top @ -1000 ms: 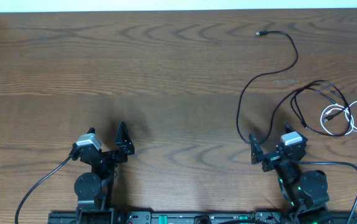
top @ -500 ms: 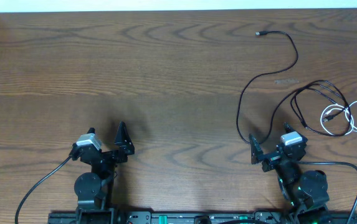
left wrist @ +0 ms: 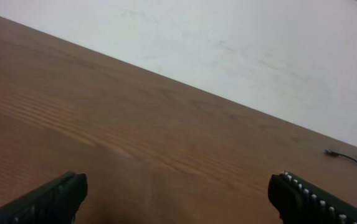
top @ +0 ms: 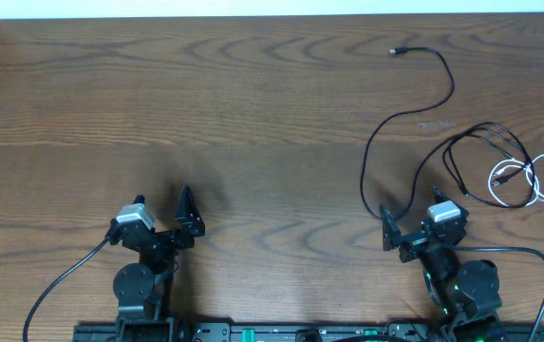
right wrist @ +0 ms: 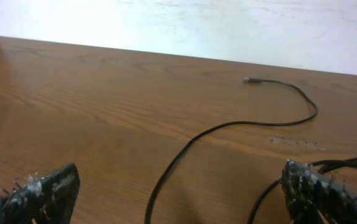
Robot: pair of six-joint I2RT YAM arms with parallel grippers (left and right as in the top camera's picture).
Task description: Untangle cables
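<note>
Cables (top: pixel 528 163) all lie on the table (top: pixel 253 114), on the robot's right side.

Overhead: ref pt = right gripper (top: pixel 411 215). The long black cable (top: pixel 452 85) runs from its plug (top: pixel 394 51), far beyond that gripper, in a big S back to just beside the gripper's inner finger. It runs on from there into a loose coil. The long black cable's coiled end & the white cable (top: pixel 493 180) overlap in a loose knot just beyond & outboard of the gripper. The left gripper (top: pixel 189 215) sits well apart from the right gripper, across the table, w/ no cable nr it.

Left wrist: fingers (left wrist: pixel 47 200) spread wide, nothing btw them, bare wood ahead. Only the far plug shows, at the right edge.

Right wrist: fingers (right wrist: pixel 38 190) wide apart too, empty. The long black cable crosses the table ahead, btw them, touching neither as far as I can tell. Black loops of the knot peek in beside the outer finger.

Step in hand, I'd say: first reach, no untangling done yet. To do it well:
- Send the right gripper to the knot & come down low.
- Pinch the long black cable on a bare stretch, not at a crossing w/ the white.
- Bring the left gripper over to pin the white cable.
- Pull slow & sideways, away from the white cable, so it isn't dragged in.
- Thin cords: close fully & check the grip before pulling.
</note>
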